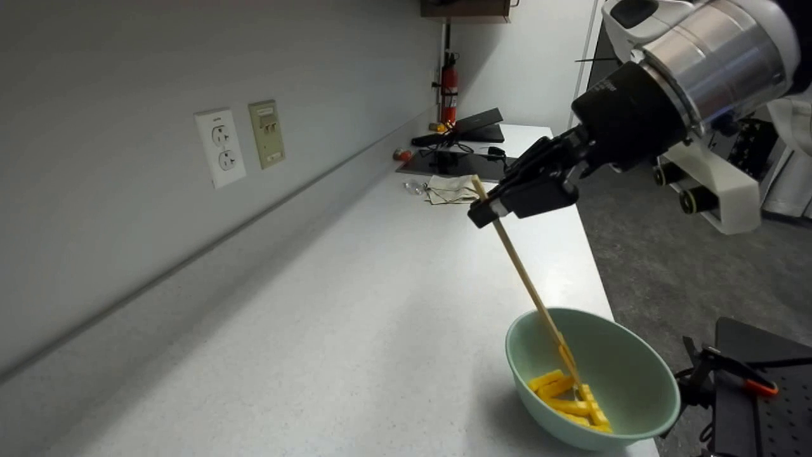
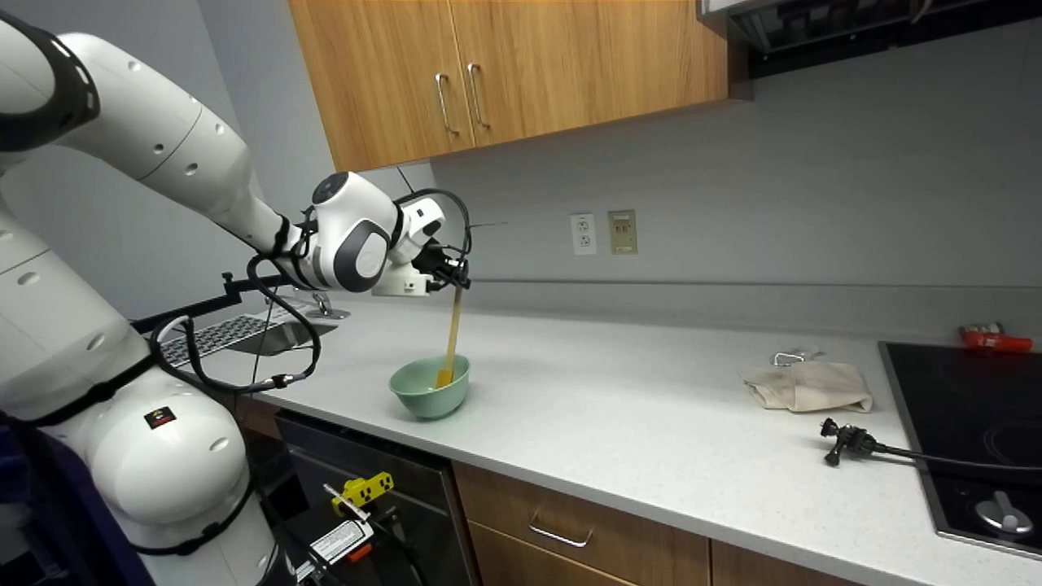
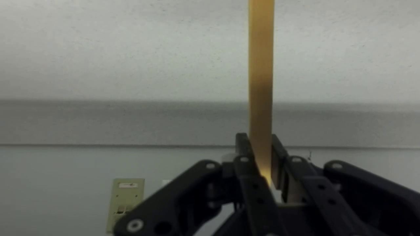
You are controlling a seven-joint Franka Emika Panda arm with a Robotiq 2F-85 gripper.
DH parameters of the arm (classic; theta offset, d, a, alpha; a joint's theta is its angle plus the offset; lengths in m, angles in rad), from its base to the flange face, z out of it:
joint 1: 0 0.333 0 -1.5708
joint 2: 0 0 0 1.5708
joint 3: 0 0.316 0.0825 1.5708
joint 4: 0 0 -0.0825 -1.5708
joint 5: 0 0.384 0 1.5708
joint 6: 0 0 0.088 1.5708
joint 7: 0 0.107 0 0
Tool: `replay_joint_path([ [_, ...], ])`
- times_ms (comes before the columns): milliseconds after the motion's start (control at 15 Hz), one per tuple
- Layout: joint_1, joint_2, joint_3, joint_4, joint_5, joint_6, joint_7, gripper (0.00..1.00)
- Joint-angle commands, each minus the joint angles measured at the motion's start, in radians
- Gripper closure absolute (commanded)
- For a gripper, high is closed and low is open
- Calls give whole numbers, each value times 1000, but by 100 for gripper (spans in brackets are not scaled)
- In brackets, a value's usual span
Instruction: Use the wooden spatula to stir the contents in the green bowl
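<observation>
My gripper (image 1: 487,212) is shut on the wooden spatula (image 1: 523,273) near its top end and holds it tilted above the counter. In the wrist view, the spatula (image 3: 261,65) stands between the two fingers (image 3: 261,144). Its lower end is inside the green bowl (image 1: 634,374), among the contents (image 1: 561,397), a loose heap of yellow pieces on one side of the bowl's floor. In an exterior view, the bowl (image 2: 423,399) sits near the counter's front edge with the spatula (image 2: 453,330) rising from it to the gripper (image 2: 462,281). The contents are mostly hidden there.
A grey wall with an outlet (image 2: 584,234) runs along the counter's back. Wooden cabinets (image 2: 521,73) hang above. A folded cloth (image 2: 814,387), a black clamp (image 2: 851,442) and a black cooktop (image 2: 977,423) lie further along. A sink (image 2: 281,335) is behind the arm.
</observation>
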Motion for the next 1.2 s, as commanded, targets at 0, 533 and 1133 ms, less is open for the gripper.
replay_joint_path([
  [0, -181, -90, 124, -69, -11, 56, 34, 96],
  [533, -159, -86, 151, -68, 20, 120, 48, 96],
  [1133, -19, -66, 39, -50, -95, 107, 78, 96],
])
